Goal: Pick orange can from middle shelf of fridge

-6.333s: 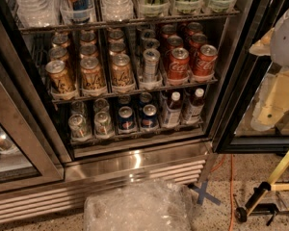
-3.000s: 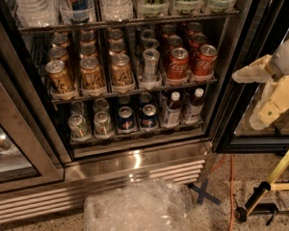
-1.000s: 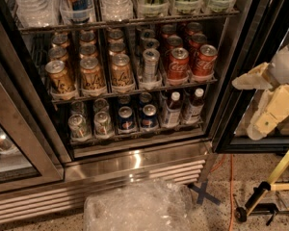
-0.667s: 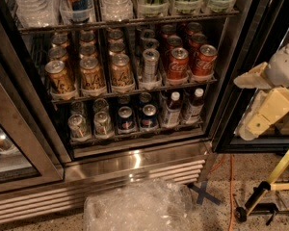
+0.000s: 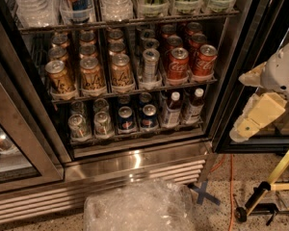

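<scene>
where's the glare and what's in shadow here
camera view: strongest glare on the fridge, its steel ledge under the lower cans; front orange cans on the middle shelf catch light, rows behind look dimmer; the claw, right of the open fridge, is brightly lit.

The orange can (image 5: pixel 121 72) stands upright at the front of the middle shelf (image 5: pixel 135 92), left of the frame's centre. It has a gold-orange body, a silver top and dark script lettering. Two more like it stand to its left in the front row, with others lined up behind each. The shelf is a dark wire rack with a thin front rail, spanning the fridge (image 5: pixel 135 160), whose steel frame and slatted grille fill the lower frame. The claw (image 5: pixel 255 110) hangs at the right edge, well apart from the can.
</scene>
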